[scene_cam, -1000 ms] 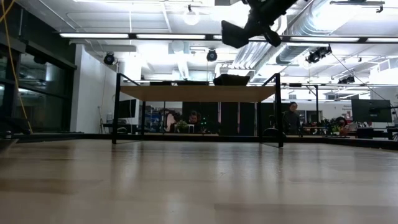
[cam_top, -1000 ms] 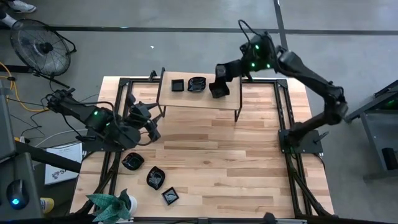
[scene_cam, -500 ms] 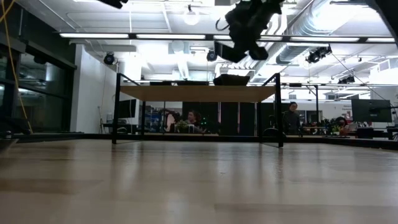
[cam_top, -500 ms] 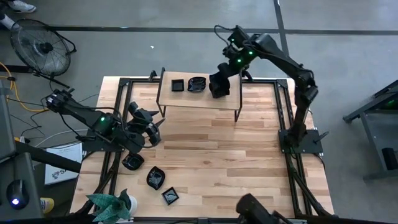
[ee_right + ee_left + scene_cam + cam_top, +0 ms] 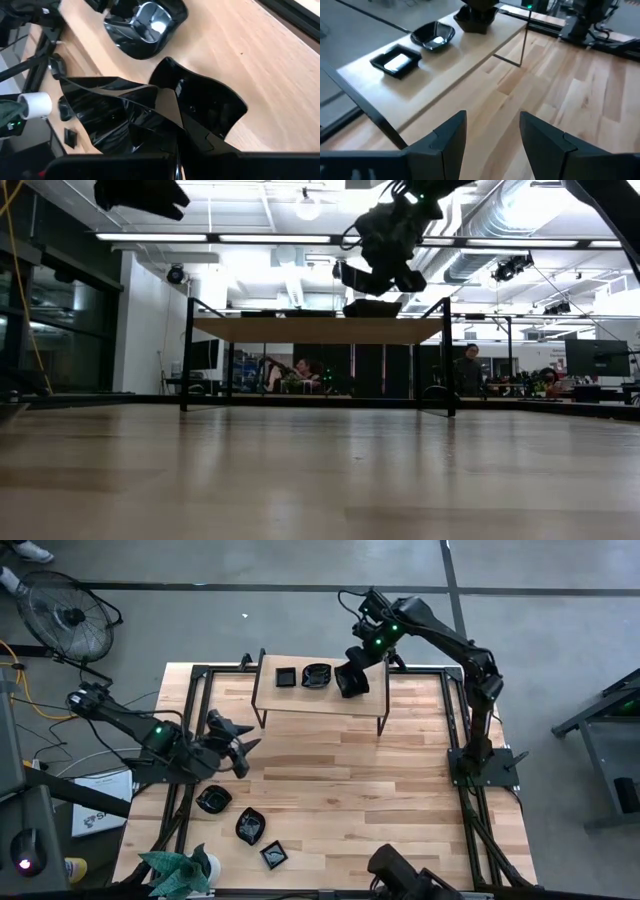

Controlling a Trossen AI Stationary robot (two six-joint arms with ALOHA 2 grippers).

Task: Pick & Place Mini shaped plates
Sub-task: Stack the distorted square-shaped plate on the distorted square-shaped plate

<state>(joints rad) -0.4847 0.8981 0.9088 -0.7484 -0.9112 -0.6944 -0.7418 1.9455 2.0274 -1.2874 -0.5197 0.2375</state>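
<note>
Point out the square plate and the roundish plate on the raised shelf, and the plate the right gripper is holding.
square plate [image 5: 396, 62], left wrist view, on its glossy centre.
roundish plate [image 5: 434, 37], left wrist view, on its inner bowl.
held plate [image 5: 117, 112], right wrist view, on its wavy black surface.

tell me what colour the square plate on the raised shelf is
Glossy black. The square plate shows best in the left wrist view, beside a rounder one on the shelf.

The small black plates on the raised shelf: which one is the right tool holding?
The plate at the shelf's right end, gripped by the right tool. The square plate and roundish plate lie free further left.
</note>
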